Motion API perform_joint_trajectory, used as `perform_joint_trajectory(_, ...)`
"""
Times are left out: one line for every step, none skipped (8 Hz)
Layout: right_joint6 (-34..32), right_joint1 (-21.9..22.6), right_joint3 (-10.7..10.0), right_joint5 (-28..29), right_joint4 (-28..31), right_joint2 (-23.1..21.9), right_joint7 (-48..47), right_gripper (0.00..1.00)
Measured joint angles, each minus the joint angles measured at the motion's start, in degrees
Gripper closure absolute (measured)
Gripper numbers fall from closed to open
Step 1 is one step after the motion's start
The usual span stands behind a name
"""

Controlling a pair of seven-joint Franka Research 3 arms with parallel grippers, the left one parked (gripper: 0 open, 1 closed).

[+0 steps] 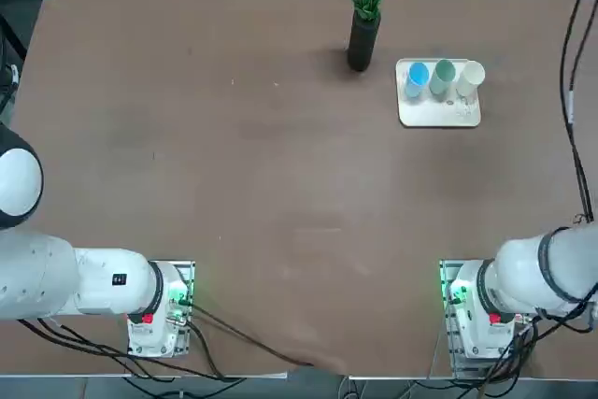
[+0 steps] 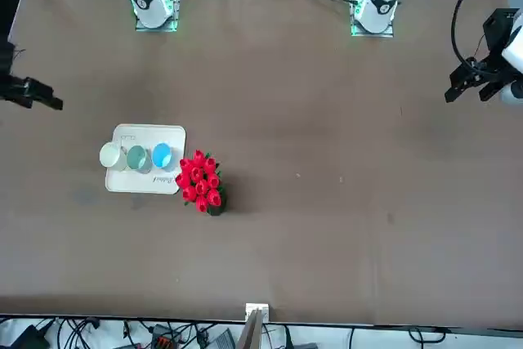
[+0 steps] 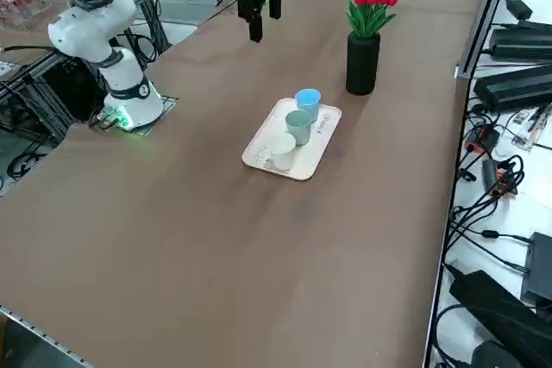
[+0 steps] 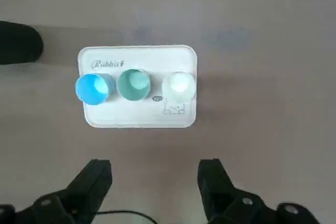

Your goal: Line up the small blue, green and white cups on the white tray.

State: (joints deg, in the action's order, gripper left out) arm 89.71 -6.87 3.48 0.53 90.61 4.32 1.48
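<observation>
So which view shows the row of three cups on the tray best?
The right wrist view: it looks straight down on the blue cup, green cup and white cup, lined up on the white tray, beyond the open right gripper. The top, front and right side views show the same row much smaller.

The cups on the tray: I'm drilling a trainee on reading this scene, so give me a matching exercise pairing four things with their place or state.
Column one:
1. blue cup
2. green cup
3. white cup
4. right gripper

Column two:
A. middle of the row on the white tray
B. jaws open, holding nothing, apart from the tray
C. end of the row nearest the vase of red flowers
D. end of the row farthest from the vase

Pairs: 1-C, 2-A, 3-D, 4-B
</observation>
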Motion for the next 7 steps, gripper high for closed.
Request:
perform_joint_trajectory(3.0,1.3,-0.2,0.0,5.4,-3.8,0.1,0.00)
perform_joint_trajectory(4.5,2.4,-0.8,0.0,9.5,-7.0,1.4,0.00)
perform_joint_trajectory(5.0,3.5,-1.8,0.0,11.6,-9.1,3.3,0.00)
perform_joint_trajectory(5.0,4.3,-3.2,0.0,12.3,-10.1,4.8,0.00)
perform_joint_trajectory(4.6,4.7,-3.9,0.0,12.0,-10.4,5.8,0.00)
perform_joint_trajectory(4.1,5.1,-4.2,0.0,11.5,-10.2,5.9,0.00)
perform_joint_trajectory(3.5,5.5,-4.2,0.0,10.9,-10.1,5.9,0.00)
